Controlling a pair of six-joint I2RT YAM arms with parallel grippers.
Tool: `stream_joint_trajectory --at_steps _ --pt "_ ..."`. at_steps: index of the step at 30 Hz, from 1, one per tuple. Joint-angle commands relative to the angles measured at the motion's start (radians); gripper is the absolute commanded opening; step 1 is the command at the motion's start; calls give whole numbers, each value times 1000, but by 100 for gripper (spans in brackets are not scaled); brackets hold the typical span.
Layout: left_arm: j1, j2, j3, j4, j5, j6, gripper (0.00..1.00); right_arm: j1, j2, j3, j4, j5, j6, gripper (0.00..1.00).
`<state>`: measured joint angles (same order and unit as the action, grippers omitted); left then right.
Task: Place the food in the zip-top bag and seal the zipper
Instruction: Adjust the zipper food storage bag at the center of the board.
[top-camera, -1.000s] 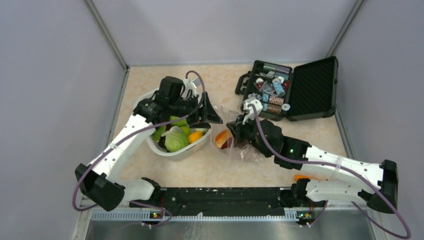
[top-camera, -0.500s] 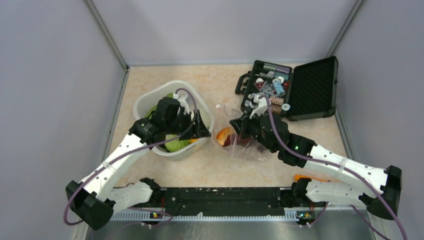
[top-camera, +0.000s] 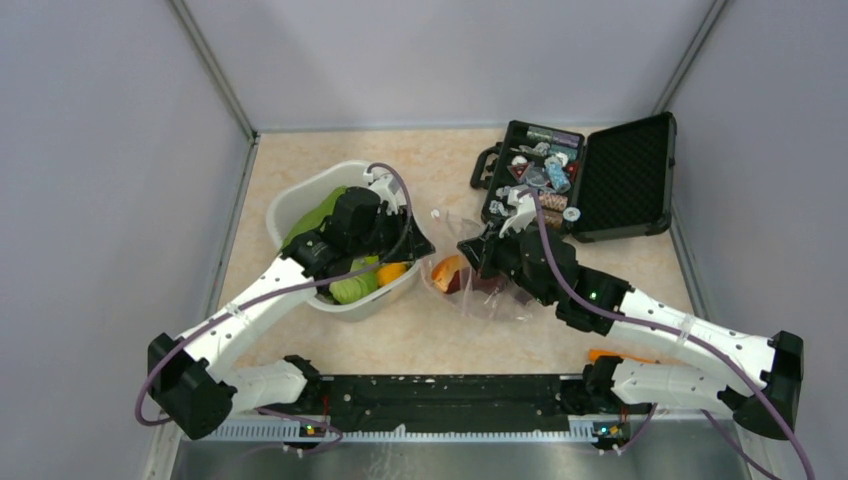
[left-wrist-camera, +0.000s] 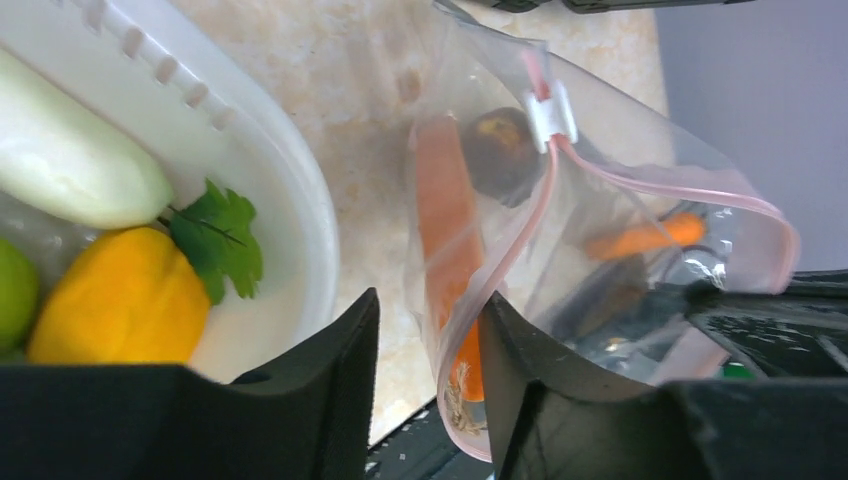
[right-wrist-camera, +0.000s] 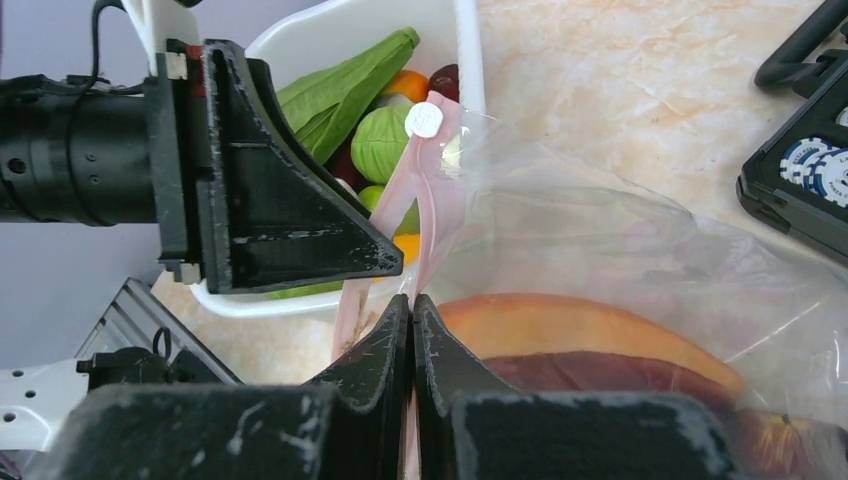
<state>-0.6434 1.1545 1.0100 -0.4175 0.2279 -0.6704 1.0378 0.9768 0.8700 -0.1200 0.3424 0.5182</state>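
The zip-top bag (top-camera: 482, 288) lies between the white tub (top-camera: 300, 200) and the black case, its mouth toward the tub. Inside it are an orange carrot (left-wrist-camera: 445, 220) and a dark purple round piece (left-wrist-camera: 505, 150). My right gripper (right-wrist-camera: 412, 300) is shut on the pink zipper (right-wrist-camera: 435, 190) at the mouth edge. My left gripper (left-wrist-camera: 430, 300) is open at the tub's rim, with the looped zipper (left-wrist-camera: 520, 235) just inside its right finger. In the tub lie a green cabbage (right-wrist-camera: 385, 140), green leafy pieces (right-wrist-camera: 340, 85), a white radish (left-wrist-camera: 70, 160) and a yellow piece (left-wrist-camera: 120, 300).
The open black case (top-camera: 590, 180) with small trinkets stands at the back right, close behind my right arm. A small orange thing (top-camera: 605, 355) lies near the right arm's base. The zipper's white slider (left-wrist-camera: 552, 110) sits at the bag's far end.
My left gripper has swung right from over the tub to the bag's mouth, and its jaws have narrowed. The right gripper has kept its hold on the bag edge.
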Motion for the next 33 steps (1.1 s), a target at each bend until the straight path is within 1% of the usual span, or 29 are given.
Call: stream_joint_trajectory --at_steps 1,2,3,5,6,7,10,13,17,19,20,22,26,28,29,31,32,33 --pt "-3 3 30 26 -50 48 36 -5 -29 18 32 -3 9 0" --pt "-3 0 33 28 -42 54 30 -4 -28 23 29 1 9 0" --pt "-3 -2 36 39 -22 60 21 -5 -28 27 24 4 7 0" --pt "-3 3 51 67 22 72 6 -5 -32 37 16 14 3 0" --pt "-3 12 67 70 37 79 1 -5 -36 40 9 18 -1 0" --pt "-3 23 90 65 52 85 0 -5 -44 46 4 27 -7 0" --pt "-3 62 197 50 98 109 0 -5 -83 50 -4 55 -29 0" --pt "-2 98 300 55 133 117 0 -5 -139 60 2 68 -85 0" --pt "-3 167 480 47 221 115 0 -5 -207 85 -21 108 -130 0" --pt "-4 196 533 52 262 114 0 -4 -231 76 -20 135 -139 0" --pt "-4 211 544 55 266 118 0 -5 -238 67 -17 153 -138 0" --pt "-5 245 581 -4 220 133 0 -4 -244 62 -7 132 -144 0" --pt "-15 246 582 -19 230 156 0 -5 -250 72 26 119 -167 0" --pt "-19 265 601 -75 199 187 0 -5 -225 87 21 127 -192 0" --pt "-20 293 620 -137 191 194 0 -4 -208 124 -10 118 -193 0" --pt "-38 319 661 -193 251 217 0 -5 -189 162 -38 54 -206 0" --pt "-52 317 658 -196 252 223 0 -5 -189 164 -27 19 -209 0" --pt "-66 307 641 -189 220 228 0 -5 -192 155 -6 -19 -214 0"
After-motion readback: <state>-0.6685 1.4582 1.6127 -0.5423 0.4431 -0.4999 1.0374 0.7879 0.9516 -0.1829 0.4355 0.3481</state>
